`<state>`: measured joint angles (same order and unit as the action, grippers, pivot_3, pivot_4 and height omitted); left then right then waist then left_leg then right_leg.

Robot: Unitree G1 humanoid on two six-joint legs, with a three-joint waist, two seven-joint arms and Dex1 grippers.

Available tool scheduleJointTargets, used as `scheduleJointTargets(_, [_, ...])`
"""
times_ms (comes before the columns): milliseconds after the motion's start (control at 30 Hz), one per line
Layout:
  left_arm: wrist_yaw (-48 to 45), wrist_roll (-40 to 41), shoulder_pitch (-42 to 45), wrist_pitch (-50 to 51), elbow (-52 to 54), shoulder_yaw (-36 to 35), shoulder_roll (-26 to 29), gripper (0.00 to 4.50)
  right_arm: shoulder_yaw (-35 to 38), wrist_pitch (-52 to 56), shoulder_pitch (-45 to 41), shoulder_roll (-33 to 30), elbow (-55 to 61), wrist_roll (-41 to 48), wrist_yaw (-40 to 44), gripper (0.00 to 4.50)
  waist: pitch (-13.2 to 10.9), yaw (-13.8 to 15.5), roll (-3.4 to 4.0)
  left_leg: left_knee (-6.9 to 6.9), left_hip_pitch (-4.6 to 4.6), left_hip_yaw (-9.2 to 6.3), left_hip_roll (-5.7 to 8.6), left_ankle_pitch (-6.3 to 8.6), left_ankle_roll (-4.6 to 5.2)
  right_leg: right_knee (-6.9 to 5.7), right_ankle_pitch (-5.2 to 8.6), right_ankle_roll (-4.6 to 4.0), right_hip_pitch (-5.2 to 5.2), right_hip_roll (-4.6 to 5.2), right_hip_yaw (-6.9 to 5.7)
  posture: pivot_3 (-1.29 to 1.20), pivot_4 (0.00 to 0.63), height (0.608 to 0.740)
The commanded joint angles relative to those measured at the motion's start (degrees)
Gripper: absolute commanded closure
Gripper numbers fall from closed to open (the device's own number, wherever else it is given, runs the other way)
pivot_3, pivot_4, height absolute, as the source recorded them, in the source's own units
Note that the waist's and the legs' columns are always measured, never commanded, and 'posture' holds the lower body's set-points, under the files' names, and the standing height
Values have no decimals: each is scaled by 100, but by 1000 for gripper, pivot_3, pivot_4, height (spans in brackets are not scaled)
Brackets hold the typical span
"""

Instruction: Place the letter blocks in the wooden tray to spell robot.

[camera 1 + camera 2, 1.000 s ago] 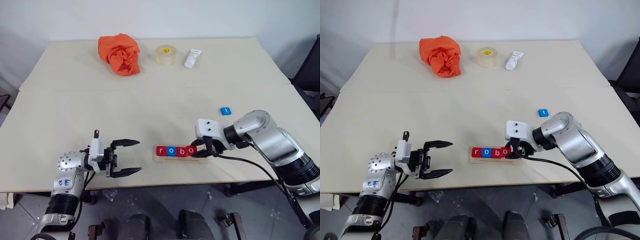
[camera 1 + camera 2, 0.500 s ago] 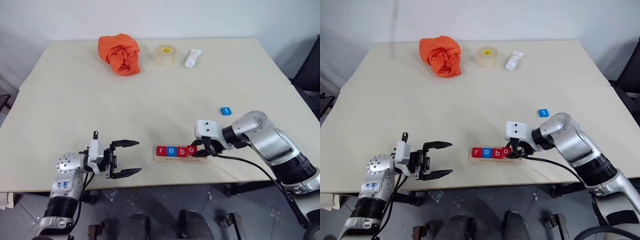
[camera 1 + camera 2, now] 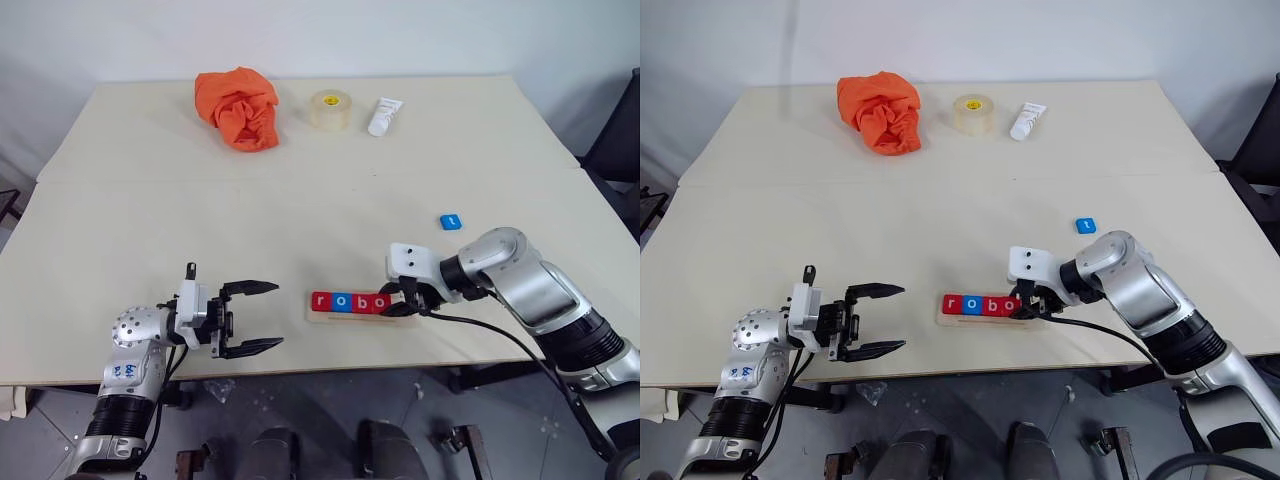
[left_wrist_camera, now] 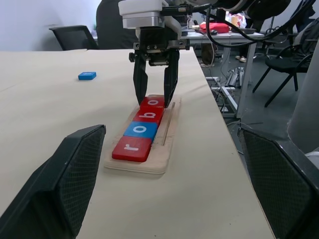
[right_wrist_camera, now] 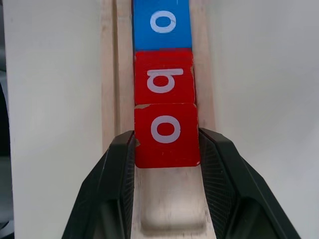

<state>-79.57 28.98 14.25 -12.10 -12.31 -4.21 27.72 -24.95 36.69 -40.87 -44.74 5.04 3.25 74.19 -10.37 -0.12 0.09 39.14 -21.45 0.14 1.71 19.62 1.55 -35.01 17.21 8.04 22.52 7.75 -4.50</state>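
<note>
Near the table's front edge (image 3: 300,372): left gripper (image 3: 262,316) hovering, fingers spread wide; wooden tray (image 3: 325,318) just beside, holding r, o, b; right gripper (image 5: 167,164) pinching the second red o (image 5: 166,134) in the groove, touching b (image 5: 163,82). Beyond, blue t (image 3: 451,222) alone on bare tabletop. Farthest: orange cloth (image 3: 238,106), tape roll (image 3: 330,108), tube (image 3: 383,116)

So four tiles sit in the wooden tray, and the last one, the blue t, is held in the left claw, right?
Not quite. The blue t tile lies loose on the table, as the left eye view shows. The left gripper is open and empty. Four tiles do sit in the wooden tray.
</note>
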Motion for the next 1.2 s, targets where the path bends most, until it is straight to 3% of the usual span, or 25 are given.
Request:
scheduleJointTargets(33, [35,91,-47,-28,130,-123,46,0,-29,38,40,-8,67,-39,-9,2707,0,1,0,0,0,0,0,0,0,0,0,0,0,0,0,0,150,740])
scheduleJointTargets(300, [3,74,43,-48,10,-123,21,0,268,448,-64,-200,548,206,90,70,0,6,0,0,0,0,0,0,0,0,0,0,0,1,0,0,150,740])
scheduleJointTargets(533, [-15,54,136,-59,-79,-83,-20,0,838,752,109,-531,957,714,130,28,0,13,0,0,-1,-3,0,0,0,2,0,0,0,2,-1,0,150,740])
scheduleJointTargets(667, [-68,49,228,-75,-187,-62,-37,0,1513,563,607,-770,921,1060,38,28,0,26,0,-1,-2,-6,1,1,2,4,0,0,-4,3,-6,0,150,740])
scheduleJointTargets(867, [-234,37,439,-78,-428,-16,-47,0,3398,-424,1482,-213,-113,1654,-805,28,0,39,-2,0,0,-1,2,1,2,3,0,1,-9,1,-6,0,150,740])
scheduleJointTargets(1033, [-438,13,792,-70,-752,53,-67,0,4114,-1153,2126,-231,-895,1485,-1386,28,0,80,-2,-1,1,7,4,0,4,-5,-1,1,-6,0,-7,0,150,740])
scheduleJointTargets(1200, [-614,8,982,-81,-984,57,-58,0,4828,-1194,2640,-209,-824,1797,-1788,28,1,99,-1,-1,2,22,2,-2,7,-6,-1,2,-5,-1,-2,0,150,740])
